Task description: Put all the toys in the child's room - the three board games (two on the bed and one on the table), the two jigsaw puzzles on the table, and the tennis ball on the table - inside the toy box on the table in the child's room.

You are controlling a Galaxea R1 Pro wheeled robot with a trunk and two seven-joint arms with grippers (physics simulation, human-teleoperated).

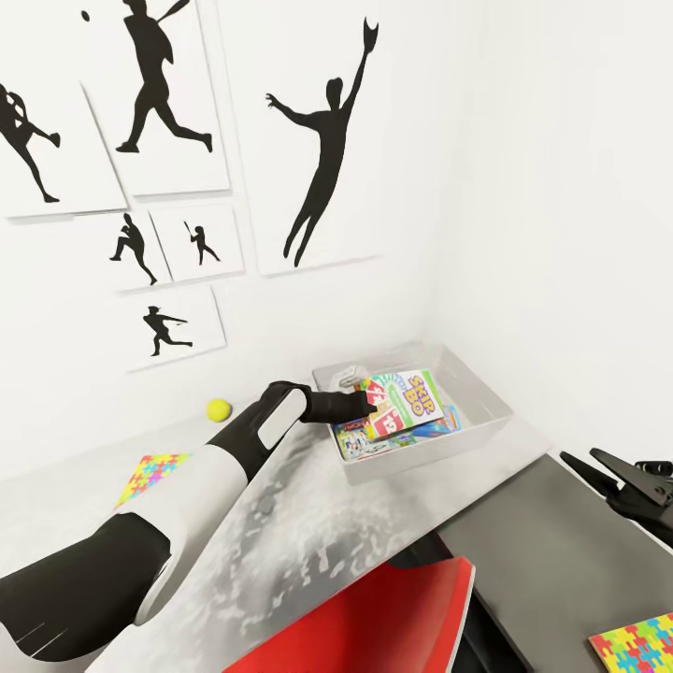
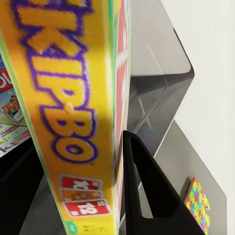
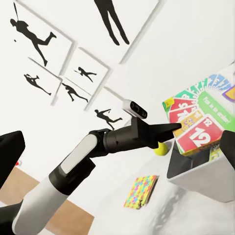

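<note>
The left gripper [image 1: 372,404] is pinched on the edge of the yellow Skip-Bo board game box [image 1: 404,404], one dark finger [image 2: 147,196] flat against its side, holding it tilted over the pale grey translucent toy box [image 1: 486,407]. That tray sits at the far corner of the white-grey table [image 1: 280,523], against the wall. Judging the step: lower it flat, let go only once it rests on the stack, then back the claw straight out so nothing drags. Under it lie two more colourful game boxes [image 1: 360,441], so three board games by my count. The right gripper [image 1: 598,469] hangs beside the dark-grey cabinet top [image 1: 551,561], prongs apart, empty. Still outside the tray: one small yellow-green tennis ball [image 1: 219,408] by the wall, one multicoloured jigsaw sheet [image 1: 150,475] on the table, a second jigsaw sheet [image 1: 636,645] on the cabinet. Two puzzles, one ball.
</note>
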